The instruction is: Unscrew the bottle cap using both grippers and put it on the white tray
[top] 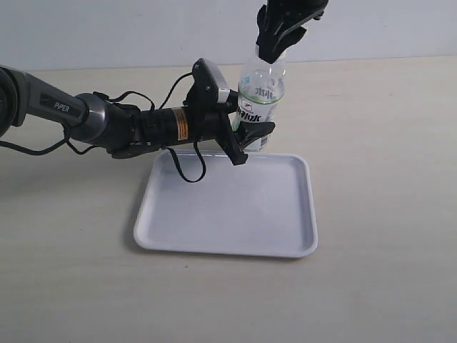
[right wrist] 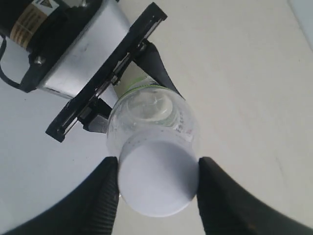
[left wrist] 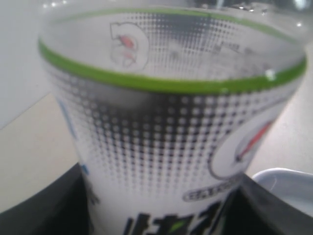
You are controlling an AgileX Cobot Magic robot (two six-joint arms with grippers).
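Gripping bottle [top: 262, 91] round labelled middle: left gripper [top: 251, 141], jaws clamped on both sides. Bottle upright on table [top: 385, 143], just beyond far rim of white tray [top: 221, 214]. Right gripper [top: 274, 44] above, fingers pressed on either side of bottle cap [right wrist: 157, 182], cap on neck. Label [left wrist: 166, 147]: green band, dot pattern, dark characters, too blurred to read. "PiPER" lettering [top: 55, 105] on left arm.

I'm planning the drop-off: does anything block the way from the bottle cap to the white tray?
Nothing visible does. The bottle cap sits atop the bottle just behind the white tray; only a finger of the left gripper and a loop of the left arm's black cable overhang its far edge.
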